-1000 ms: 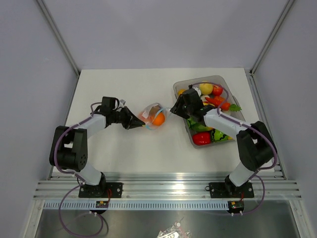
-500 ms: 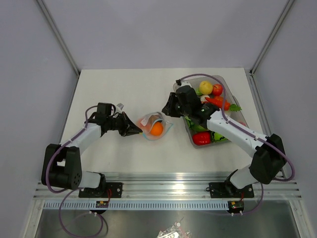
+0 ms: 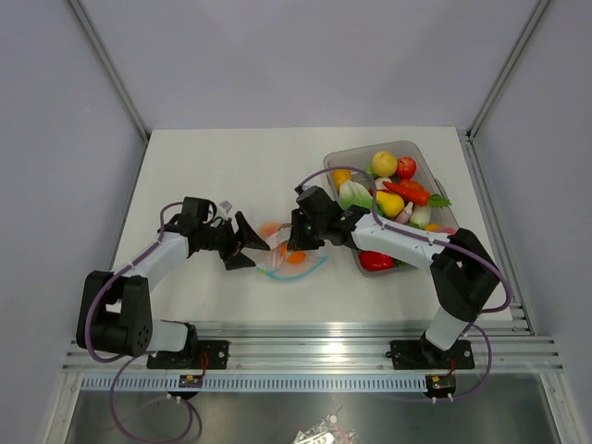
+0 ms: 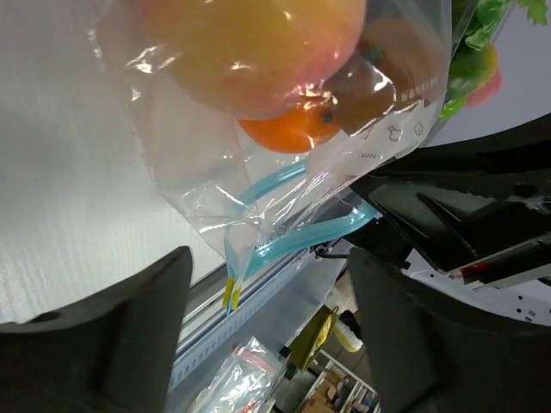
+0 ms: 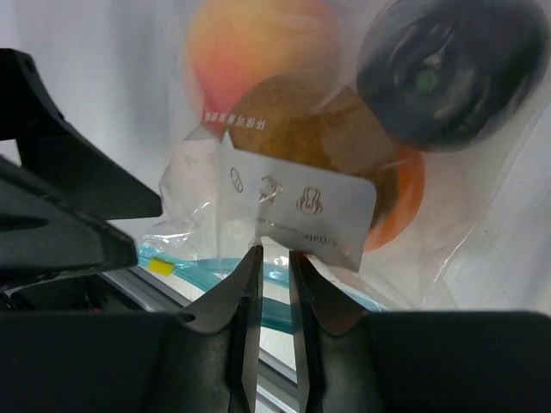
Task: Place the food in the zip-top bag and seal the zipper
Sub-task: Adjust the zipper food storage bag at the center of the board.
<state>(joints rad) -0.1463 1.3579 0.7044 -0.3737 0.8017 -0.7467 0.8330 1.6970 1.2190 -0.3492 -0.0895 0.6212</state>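
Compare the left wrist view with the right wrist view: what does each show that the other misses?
Only the left wrist view shows the green lettuce in the background. Only the right wrist view shows a dark round fruit inside the zip-top bag. Both show the peach, the orange, a brown fruit and the blue zipper.

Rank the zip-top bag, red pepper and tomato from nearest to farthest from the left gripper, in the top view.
1. zip-top bag, just right of the left gripper.
2. red pepper, tray's near corner.
3. tomato, tray's far end.
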